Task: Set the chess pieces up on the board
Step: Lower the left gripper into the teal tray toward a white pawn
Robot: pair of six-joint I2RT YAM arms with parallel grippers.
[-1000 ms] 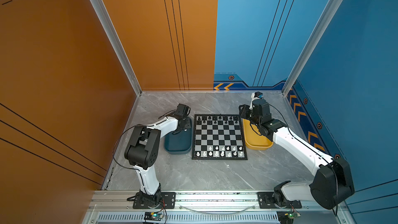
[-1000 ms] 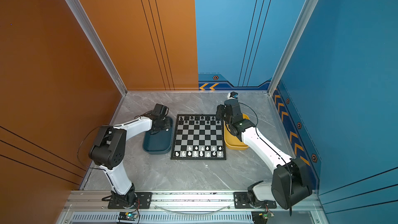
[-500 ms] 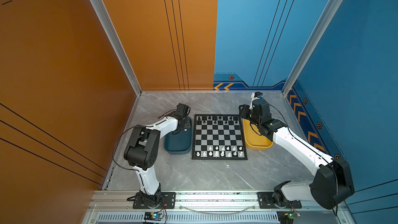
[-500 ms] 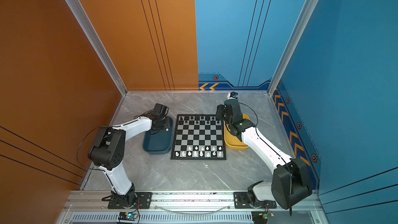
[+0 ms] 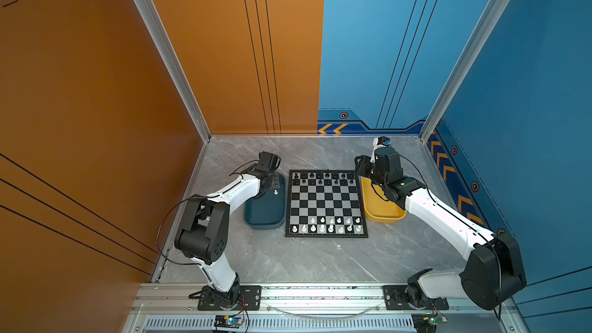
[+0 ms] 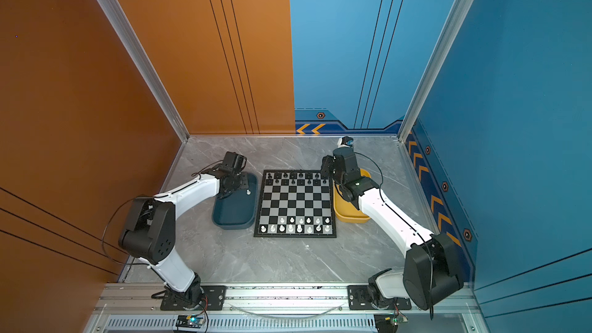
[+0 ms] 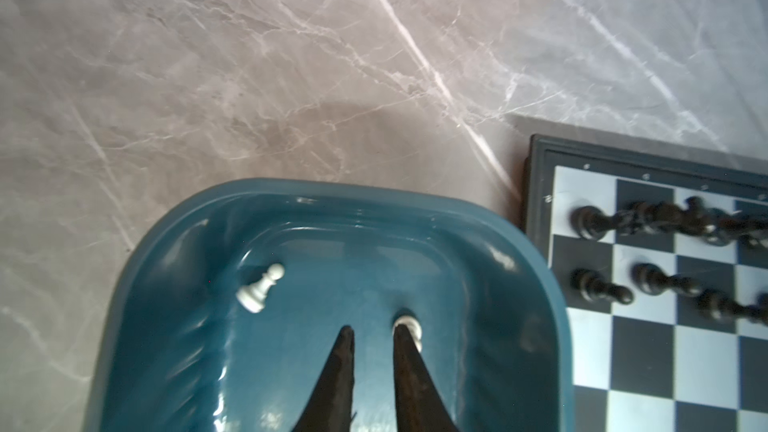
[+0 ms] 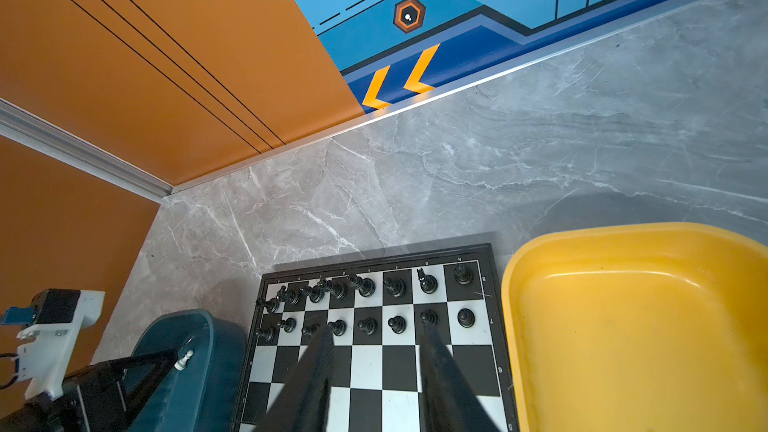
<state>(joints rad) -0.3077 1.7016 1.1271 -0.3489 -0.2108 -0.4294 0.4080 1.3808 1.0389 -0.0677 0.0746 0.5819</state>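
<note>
Holding left gripper [image 7: 374, 328] slightly parted, empty, in teal tray [image 7: 332, 187] beside a white pawn [image 7: 413, 326]; poising right gripper [image 8: 376, 328] open over black pawns [image 8: 397, 324] on the board [image 8: 495, 305].

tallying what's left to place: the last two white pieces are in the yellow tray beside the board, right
Wrong tray. The last two white pieces are in the dark teal tray beside the board, as the left wrist view shows: one tipped over, the other right by the left gripper.
</note>
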